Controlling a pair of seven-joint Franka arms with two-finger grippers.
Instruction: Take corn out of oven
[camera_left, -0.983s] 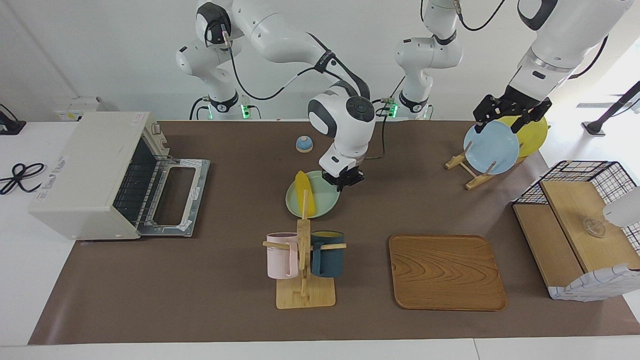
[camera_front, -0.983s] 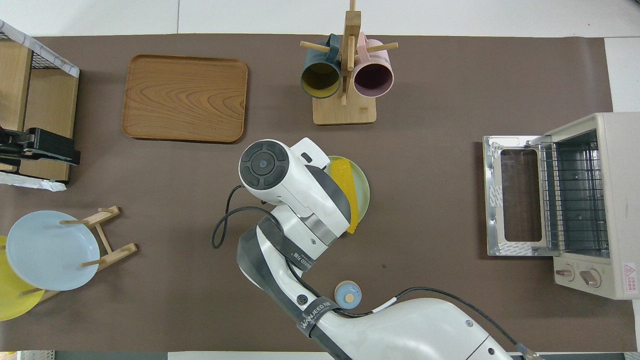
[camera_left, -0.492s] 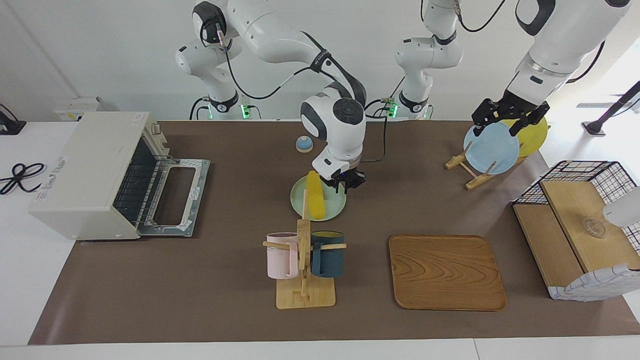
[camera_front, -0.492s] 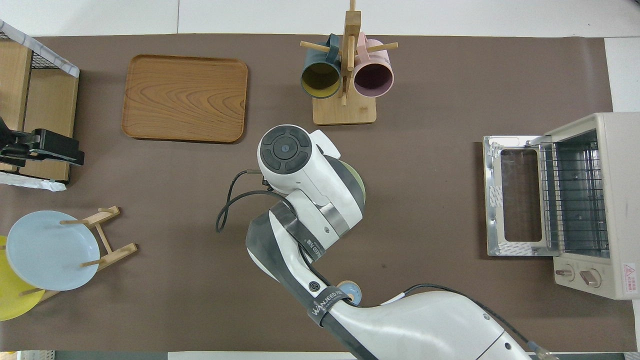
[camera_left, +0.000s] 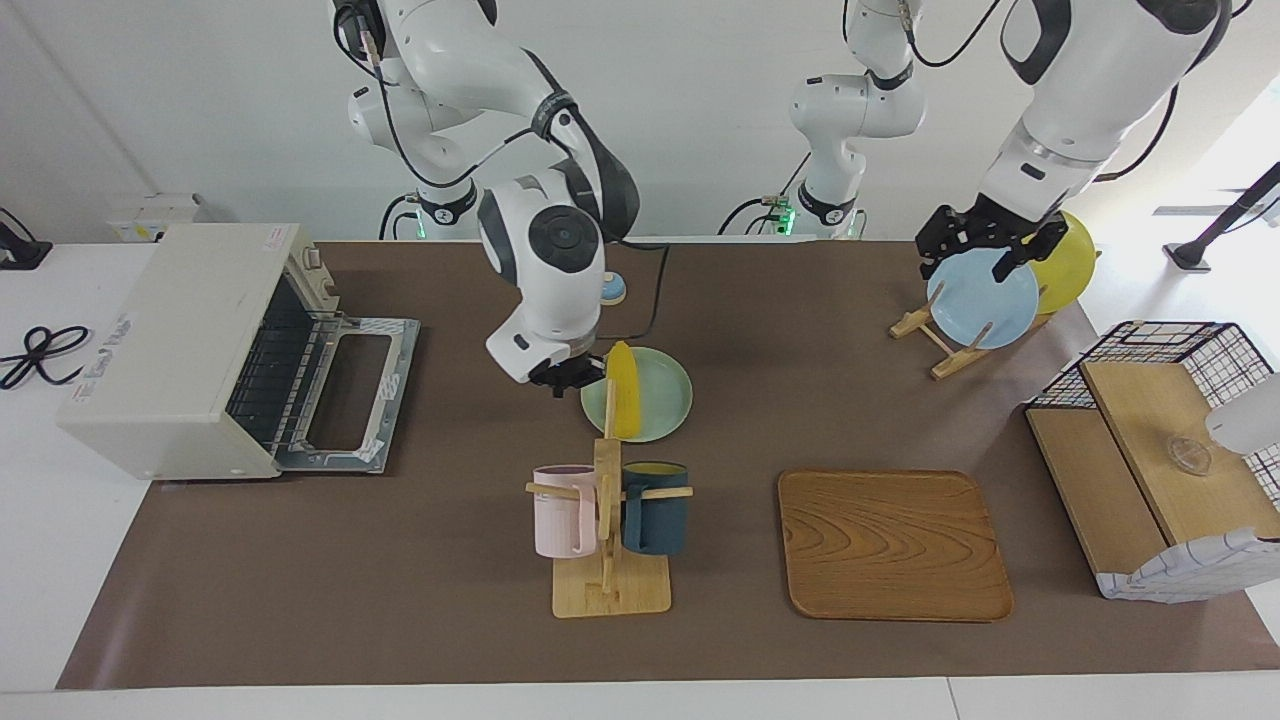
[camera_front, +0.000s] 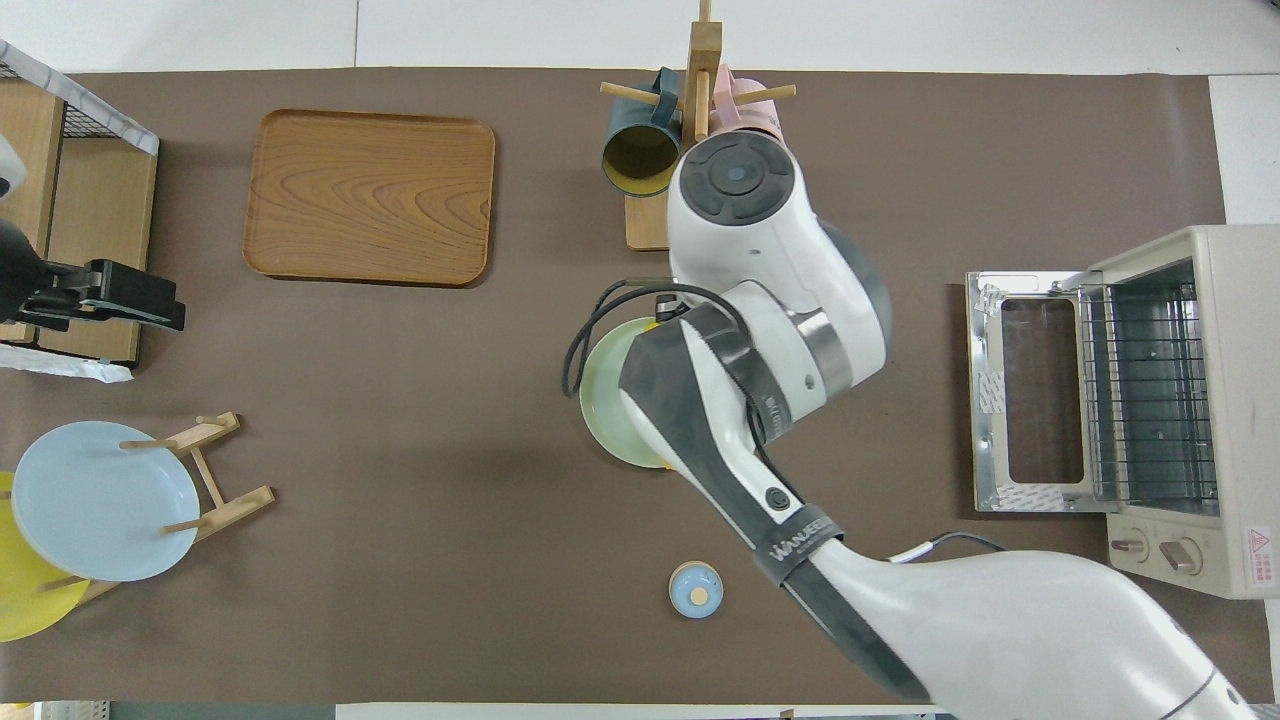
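Observation:
The yellow corn (camera_left: 622, 390) lies on a pale green plate (camera_left: 660, 395) in the middle of the table, outside the oven. The cream-white oven (camera_left: 180, 340) stands at the right arm's end with its door (camera_left: 350, 390) folded down and its wire rack bare. My right gripper (camera_left: 565, 376) hangs low beside the corn, on the plate's oven side, holding nothing. In the overhead view my right arm covers the corn, and only part of the plate (camera_front: 605, 400) shows. My left gripper (camera_left: 985, 245) waits high up by the basket shelf.
A mug tree (camera_left: 608, 530) with a pink and a dark blue mug stands just farther from the robots than the plate. A wooden tray (camera_left: 893, 545), a wire-and-wood basket shelf (camera_left: 1150, 450), a yellow plate (camera_left: 1065, 255) and a small blue bell (camera_left: 612, 290) are also on the table.
My right gripper has swung from the plate's left-arm side, over the plate, to its oven side. The plate and corn slid a little toward the left arm's end. My left gripper drifted slightly.

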